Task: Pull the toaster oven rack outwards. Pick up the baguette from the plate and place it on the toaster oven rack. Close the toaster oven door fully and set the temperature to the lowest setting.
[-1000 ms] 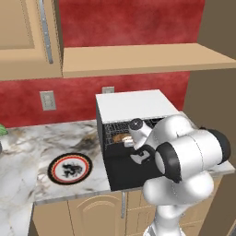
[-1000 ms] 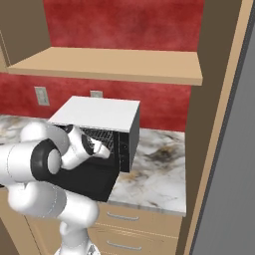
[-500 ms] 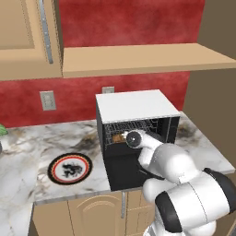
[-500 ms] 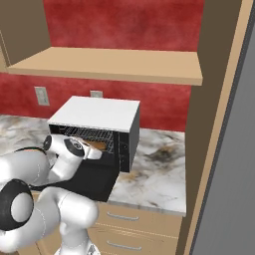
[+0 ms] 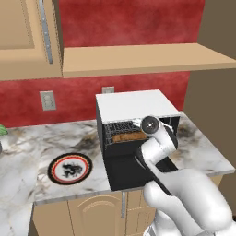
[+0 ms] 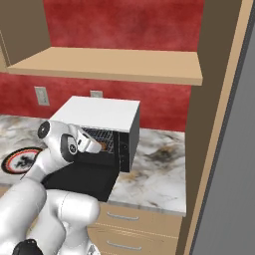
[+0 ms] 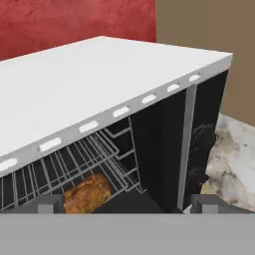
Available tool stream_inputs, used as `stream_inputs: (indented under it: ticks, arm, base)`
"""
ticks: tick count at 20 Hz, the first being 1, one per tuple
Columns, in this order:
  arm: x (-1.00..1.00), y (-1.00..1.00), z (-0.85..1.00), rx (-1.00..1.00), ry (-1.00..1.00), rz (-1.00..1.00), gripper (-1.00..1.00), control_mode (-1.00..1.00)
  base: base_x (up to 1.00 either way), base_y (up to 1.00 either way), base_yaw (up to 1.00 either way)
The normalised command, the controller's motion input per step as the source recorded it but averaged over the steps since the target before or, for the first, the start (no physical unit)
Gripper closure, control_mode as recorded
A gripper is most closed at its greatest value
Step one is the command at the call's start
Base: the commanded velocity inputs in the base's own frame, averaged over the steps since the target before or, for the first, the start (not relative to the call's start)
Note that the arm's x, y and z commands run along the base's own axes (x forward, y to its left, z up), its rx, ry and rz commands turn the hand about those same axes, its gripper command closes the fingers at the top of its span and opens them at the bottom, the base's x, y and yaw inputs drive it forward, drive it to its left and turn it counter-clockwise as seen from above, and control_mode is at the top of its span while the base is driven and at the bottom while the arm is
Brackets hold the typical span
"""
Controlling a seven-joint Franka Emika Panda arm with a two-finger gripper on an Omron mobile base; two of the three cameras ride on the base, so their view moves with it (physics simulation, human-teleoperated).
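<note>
Baguette (image 5: 127, 137) is seen lying on the toaster oven rack (image 7: 74, 164) inside the toaster oven (image 5: 133, 103); its long axis runs side to side across the cavity, parallel to the oven front, lying flat. In the hand view only one end of the loaf is visible, low in the cavity under the wire grid lines.

Toaster oven door (image 5: 133, 170) is folded down, flat and open, over the front edge of the desk (image 5: 27, 152). The plate (image 5: 70, 168) sits bare on the desk left of the oven, well apart from it.

Hand (image 7: 127, 204) is placed in front of the open cavity, above the lowered door, aimed into the oven mouth. The baguette is located just ahead of the hand and nearer one fingertip than the other; no contact is seen.

Hand fingers (image 7: 50, 203) are spread wide, near full opening. Nothing is gripped and nothing lies between them. The dark control strip (image 7: 209, 134) is seen toward the other fingertip, untouched.
</note>
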Motion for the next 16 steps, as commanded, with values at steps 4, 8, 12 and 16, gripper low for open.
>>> stream_inputs:
  ticks: [4,8,12,16]
  arm:
    - [-0.64,-0.32,0.76,0.19,0.00,0.00,-1.00,-1.00]
    - [-0.65,-0.20,0.44,0.19,0.00,-0.01,-1.00,-1.00]
    - [-0.64,-0.06,0.06,0.17,0.00,-0.08,-1.00,-1.00]
    - [-0.56,-0.03,0.00,0.16,0.00,-0.11,-1.00,-1.00]
  base:
    - [0.00,0.00,0.00]
    - [0.00,0.00,0.00]
    - [0.00,0.00,0.00]
    - [0.00,0.00,0.00]
